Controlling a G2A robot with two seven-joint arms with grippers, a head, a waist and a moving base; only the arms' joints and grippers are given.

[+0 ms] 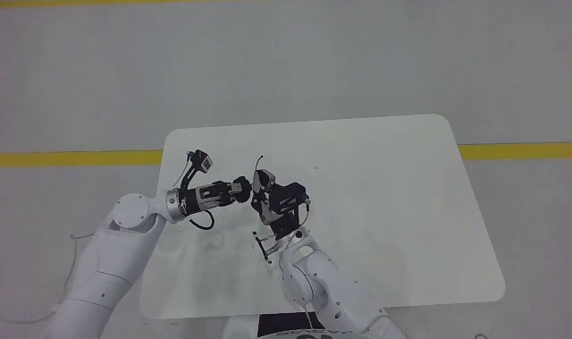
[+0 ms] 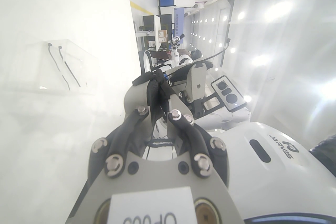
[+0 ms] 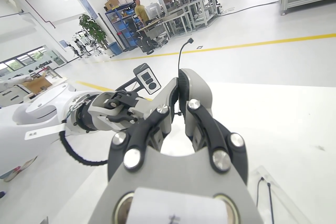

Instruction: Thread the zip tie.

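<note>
My right gripper (image 3: 179,79) is shut on a thin black zip tie (image 3: 180,57). The strap stands up out of the fingertips, with the square head (image 3: 190,40) at its far end, and its short lower end hangs between the fingers. From above, the tie (image 1: 258,166) sticks out of the right gripper (image 1: 262,183) over the table's left half. My left gripper (image 1: 239,190) sits right beside it, tips nearly touching. Its fingers (image 2: 136,96) are pressed together, and I cannot make out anything between the pads. The right gripper (image 2: 195,78) shows just beyond them.
A clear flat tray (image 2: 84,70) lies on the white table (image 1: 384,214) near its front edge, with two spare black zip ties (image 2: 63,64) (image 3: 265,196) (image 1: 262,246) in it. The table's right half is bare.
</note>
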